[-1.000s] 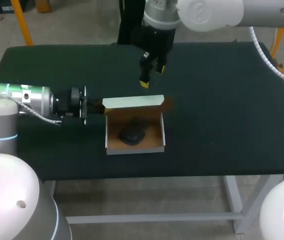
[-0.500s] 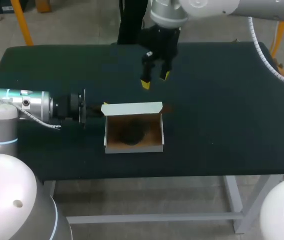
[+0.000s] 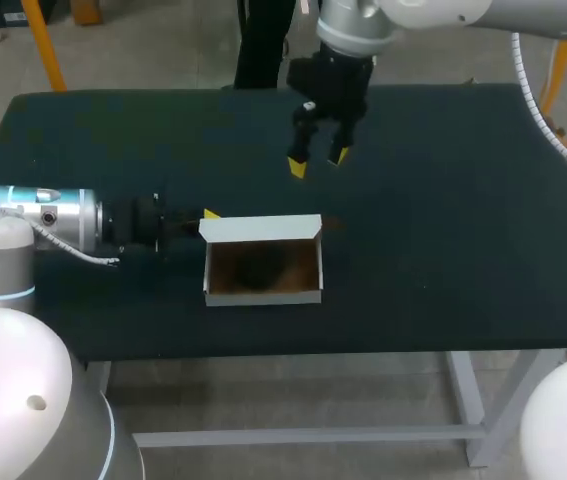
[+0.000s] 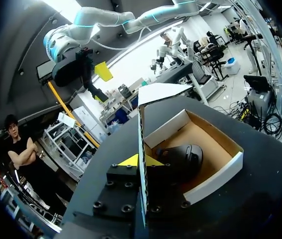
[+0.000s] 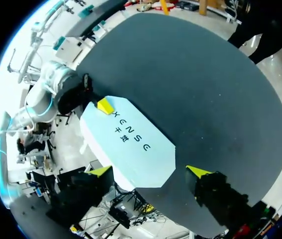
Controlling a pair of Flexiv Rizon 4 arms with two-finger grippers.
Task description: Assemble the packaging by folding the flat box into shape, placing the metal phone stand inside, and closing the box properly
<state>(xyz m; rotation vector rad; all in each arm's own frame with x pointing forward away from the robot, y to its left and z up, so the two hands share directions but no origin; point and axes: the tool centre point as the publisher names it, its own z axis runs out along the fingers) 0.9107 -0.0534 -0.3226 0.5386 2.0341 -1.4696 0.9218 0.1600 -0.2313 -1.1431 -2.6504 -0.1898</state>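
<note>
The small cardboard box (image 3: 263, 296) stands open-topped at the table's middle, white outside and brown inside. The dark phone stand (image 3: 258, 268) lies in it, and shows clearly in the left wrist view as the phone stand (image 4: 180, 158). The white lid (image 3: 261, 228) stands raised along the box's far side. My left gripper (image 3: 206, 216) is shut on the lid's left edge; the thin card runs between its yellow tips (image 4: 141, 161). My right gripper (image 3: 318, 160) hangs open above the table beyond the box, over the lid (image 5: 131, 142), touching nothing.
The black table (image 3: 463, 230) carries nothing else. My left arm (image 3: 53, 215) lies low along the left side, level with the box. Bare tabletop lies to the right of and behind the box.
My right gripper has drawn away from the lid, slightly to the right. The lid, held by my left gripper, has swung forward over the box, shading the phone stand.
</note>
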